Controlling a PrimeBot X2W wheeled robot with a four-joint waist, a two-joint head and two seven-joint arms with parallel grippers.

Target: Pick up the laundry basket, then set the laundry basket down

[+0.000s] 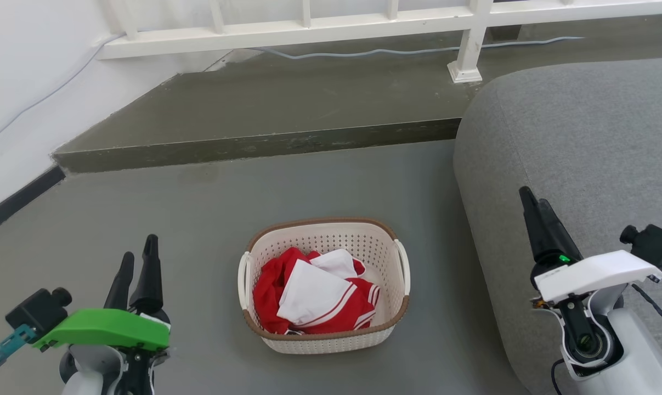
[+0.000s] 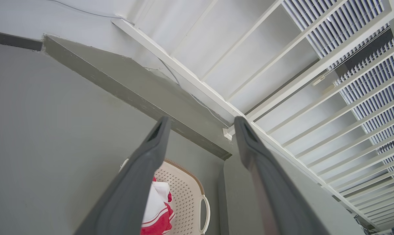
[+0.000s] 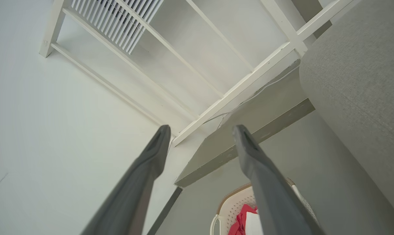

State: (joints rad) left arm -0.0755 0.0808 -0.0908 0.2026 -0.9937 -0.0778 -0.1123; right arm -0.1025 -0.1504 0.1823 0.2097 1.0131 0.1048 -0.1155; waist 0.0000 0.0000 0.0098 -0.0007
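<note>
The laundry basket (image 1: 324,285) rests on the grey floor in the middle of the head view, cream-white and perforated, with a brown rim and white loop handles on both sides. Red and white clothes (image 1: 314,296) lie inside it. My left gripper (image 1: 139,253) hangs open at the lower left, well away from the basket's left handle. At the right my right gripper (image 1: 535,200) floats open in front of the sofa, apart from the basket. The basket (image 2: 187,199) peeks between my left fingers, and the basket (image 3: 236,212) shows low in the right wrist view.
A grey sofa (image 1: 583,164) bulges in on the right, close to the basket. A raised grey step (image 1: 265,109) runs across behind, with a white railing (image 1: 363,22) and a cable on it. A white wall (image 1: 29,82) closes the left side.
</note>
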